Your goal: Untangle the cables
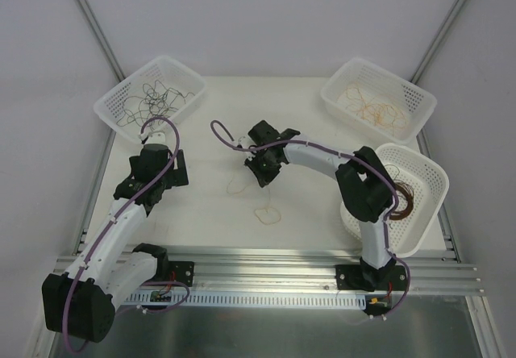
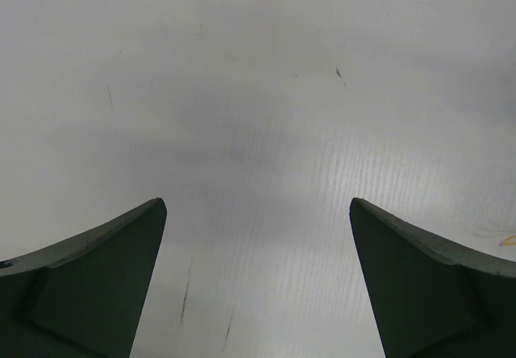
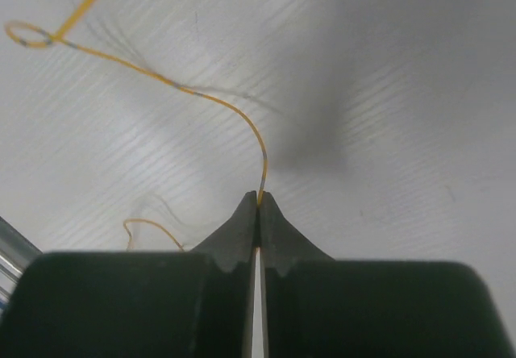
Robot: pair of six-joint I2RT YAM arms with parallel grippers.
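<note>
Table [image 1: 201,221]: white, loose cables [image 1: 267,215] lying at its middle. Left gripper [image 2: 258,205]: jaws wide apart above bare surface, holding nothing. Right gripper [image 3: 259,201]: tips clamped on one yellow strand [image 3: 234,112]; best lifted slowly and straight, lest the thin strand slip or drag neighbouring loops.

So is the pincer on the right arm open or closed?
Shut. Its wrist view shows the right pincer closed tip to tip, pinching a thin yellow cable that curves away across the table.
</note>
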